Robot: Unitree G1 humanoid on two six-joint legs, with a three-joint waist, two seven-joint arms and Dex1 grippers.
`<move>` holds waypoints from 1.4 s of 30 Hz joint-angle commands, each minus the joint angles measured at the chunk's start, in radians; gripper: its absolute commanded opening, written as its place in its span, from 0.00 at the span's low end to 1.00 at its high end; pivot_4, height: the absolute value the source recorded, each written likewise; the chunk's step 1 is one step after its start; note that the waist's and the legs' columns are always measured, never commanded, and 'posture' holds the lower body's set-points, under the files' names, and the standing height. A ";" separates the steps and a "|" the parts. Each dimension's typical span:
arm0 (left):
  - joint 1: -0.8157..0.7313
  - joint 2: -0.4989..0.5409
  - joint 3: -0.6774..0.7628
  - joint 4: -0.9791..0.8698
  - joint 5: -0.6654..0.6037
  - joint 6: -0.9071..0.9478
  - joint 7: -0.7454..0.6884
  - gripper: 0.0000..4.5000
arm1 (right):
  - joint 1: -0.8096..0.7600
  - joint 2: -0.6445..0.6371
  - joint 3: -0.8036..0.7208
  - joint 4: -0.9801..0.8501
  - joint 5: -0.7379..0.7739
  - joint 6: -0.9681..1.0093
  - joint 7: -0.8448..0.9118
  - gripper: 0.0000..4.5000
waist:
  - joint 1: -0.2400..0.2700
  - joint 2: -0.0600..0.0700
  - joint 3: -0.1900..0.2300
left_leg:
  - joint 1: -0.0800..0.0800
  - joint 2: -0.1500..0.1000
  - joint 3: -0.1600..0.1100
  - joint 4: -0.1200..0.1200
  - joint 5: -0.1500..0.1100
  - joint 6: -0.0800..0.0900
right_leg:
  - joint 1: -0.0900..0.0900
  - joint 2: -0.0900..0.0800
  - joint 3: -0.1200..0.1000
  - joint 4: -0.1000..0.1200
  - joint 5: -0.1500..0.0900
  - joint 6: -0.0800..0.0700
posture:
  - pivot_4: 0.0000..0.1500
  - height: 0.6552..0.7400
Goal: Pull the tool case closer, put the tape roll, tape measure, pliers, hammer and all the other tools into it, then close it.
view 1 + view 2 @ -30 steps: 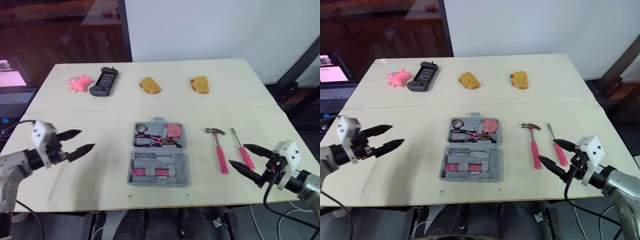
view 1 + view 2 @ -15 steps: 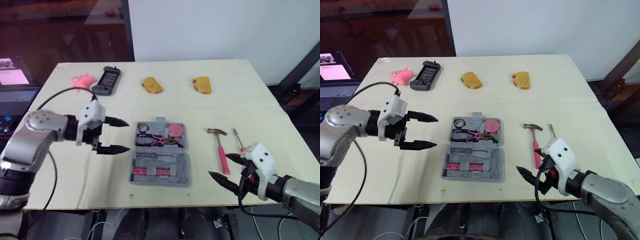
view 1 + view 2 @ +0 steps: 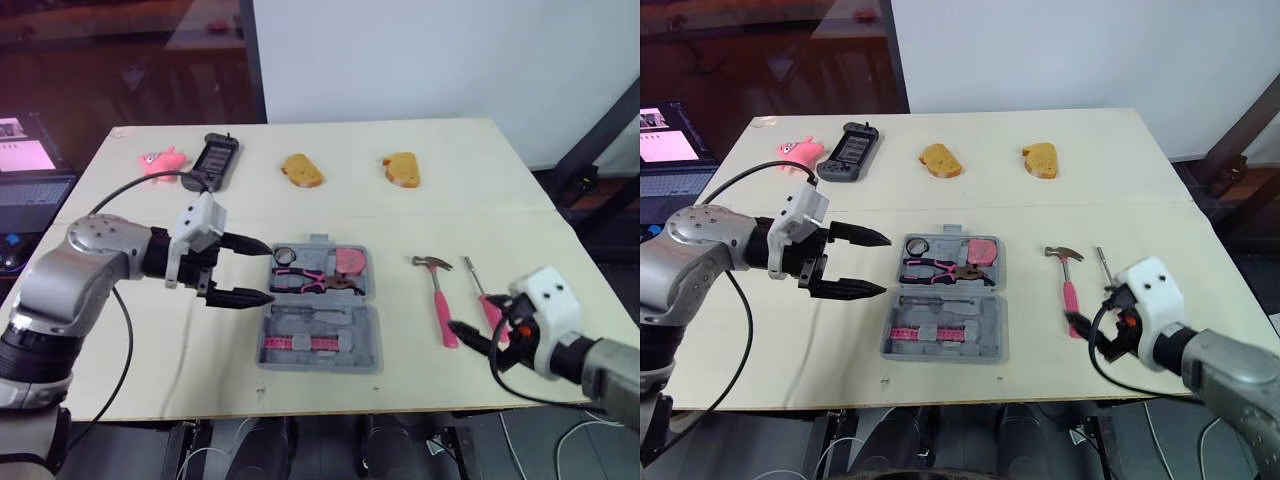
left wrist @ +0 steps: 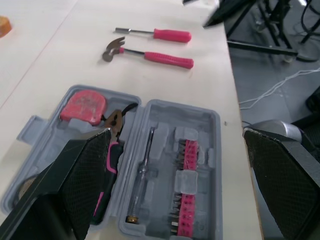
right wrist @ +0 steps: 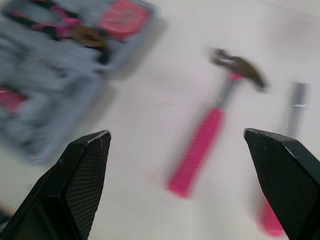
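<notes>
Grey tool case [image 3: 318,310] open | left fingers [image 3: 245,243] spread, empty | right fingers [image 5: 82,190] spread, empty; wrist view faces hammer [image 5: 200,150]

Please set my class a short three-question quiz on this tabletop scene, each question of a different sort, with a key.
1. True or false: the tool case lies shut on the table.
2. Where does the hammer lie? A inside the case; B on the table beside the case; C on the floor.
3. Fill in: the left gripper has its fingers ____.
Key: 1 false, the case is open; 2 B; 3 open.
</notes>
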 commanded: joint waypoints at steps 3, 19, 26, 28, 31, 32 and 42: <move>0.016 0.015 0.045 -0.045 0.005 -0.014 0.044 0.99 | -0.192 -0.060 0.106 0.212 -0.052 0.043 0.017 1.00 | 0.002 0.000 0.000 | 0.000 0.000 0.000 0.000 0.000 0.000 | 0.000 0.000 0.000 0.000 0.000 0.000 | 1.00 1.00; 0.286 0.024 0.195 -0.272 -0.048 0.056 0.239 1.00 | -0.527 0.031 0.424 0.576 -0.279 0.010 0.069 0.61 | -0.006 0.001 0.001 | -0.001 -0.001 0.000 0.000 0.000 0.000 | -0.001 0.000 0.001 0.001 0.000 0.000 | 1.00 1.00; 0.320 0.021 0.210 -0.301 -0.059 0.065 0.289 1.00 | -0.585 0.107 0.451 0.688 -0.351 -0.016 0.060 0.61 | -0.015 0.002 0.001 | 0.000 0.000 0.000 -0.001 0.000 0.000 | -0.002 0.000 0.001 0.002 0.001 0.001 | 1.00 1.00; 0.321 0.024 0.209 -0.301 -0.061 0.062 0.294 1.00 | -0.596 0.126 0.470 0.719 -0.375 -0.036 0.065 0.61 | -0.016 0.002 0.001 | 0.000 0.000 0.000 -0.001 0.000 0.000 | -0.002 0.000 0.001 0.002 0.001 0.001 | 1.00 1.00; 0.326 0.039 0.209 -0.286 -0.052 0.049 0.285 1.00 | -0.606 0.154 0.485 0.761 -0.407 -0.065 0.071 0.61 | -0.017 0.002 0.001 | 0.000 -0.001 0.000 -0.001 0.000 0.000 | -0.002 0.000 0.001 0.002 0.001 0.001 | 1.00 1.00; 0.324 0.045 0.210 -0.277 -0.047 0.044 0.281 1.00 | -0.608 0.162 0.489 0.777 -0.418 -0.078 0.073 0.61 | -0.017 0.002 0.001 | 0.000 -0.001 0.000 -0.001 0.000 0.000 | -0.002 0.000 0.001 0.002 0.001 0.001 | 1.00 1.00; 0.300 0.043 0.186 -0.259 -0.036 0.022 0.295 1.00 | -0.672 0.276 0.470 0.942 -0.501 -0.182 0.031 0.61 | -0.020 0.003 0.002 | 0.000 0.000 0.000 -0.001 0.000 0.000 | -0.003 0.001 0.002 0.002 0.001 0.002 | 1.00 1.00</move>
